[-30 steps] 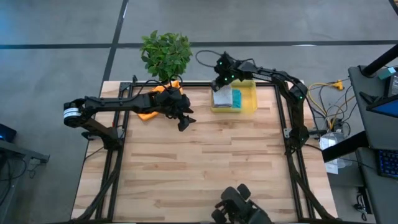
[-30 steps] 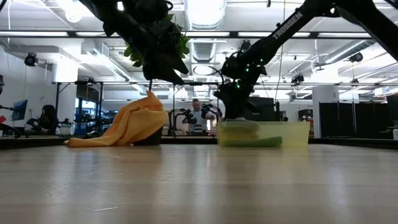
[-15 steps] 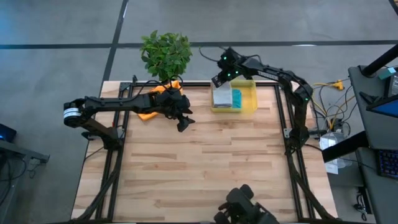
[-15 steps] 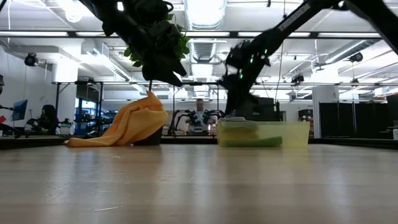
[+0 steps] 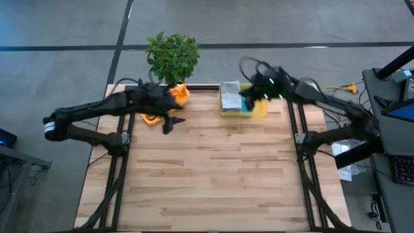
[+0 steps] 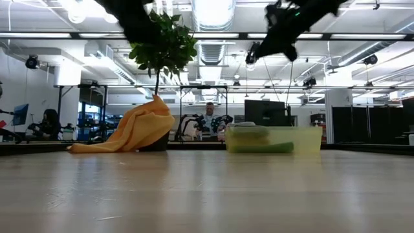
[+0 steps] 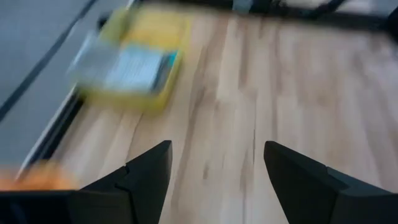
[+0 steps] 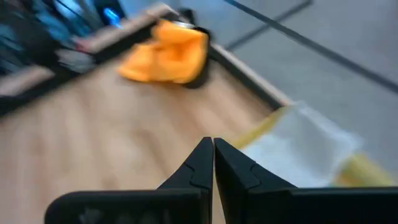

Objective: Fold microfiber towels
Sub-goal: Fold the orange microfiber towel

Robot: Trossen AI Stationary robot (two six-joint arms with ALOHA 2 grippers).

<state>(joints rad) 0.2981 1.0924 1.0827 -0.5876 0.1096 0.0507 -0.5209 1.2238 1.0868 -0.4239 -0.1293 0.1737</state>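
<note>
Left gripper [image 5: 167,125]: upper left of the high view, over bare table [image 5: 213,175], fingers spread, holding nothing.
Right gripper [image 5: 247,101]: upper middle, above the yellow bin [image 5: 259,110], fingers pressed together, empty.
Orange towel [image 5: 169,98]: crumpled heap at the table's far edge, against the potted plant [image 5: 172,55].
Grey towel [image 5: 230,96]: folded in the bin, teal towel [image 5: 246,103] beside it.

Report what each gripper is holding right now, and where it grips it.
Nothing is held. The left gripper is open and empty over the table; the right gripper is shut on nothing, near the bin.
</note>
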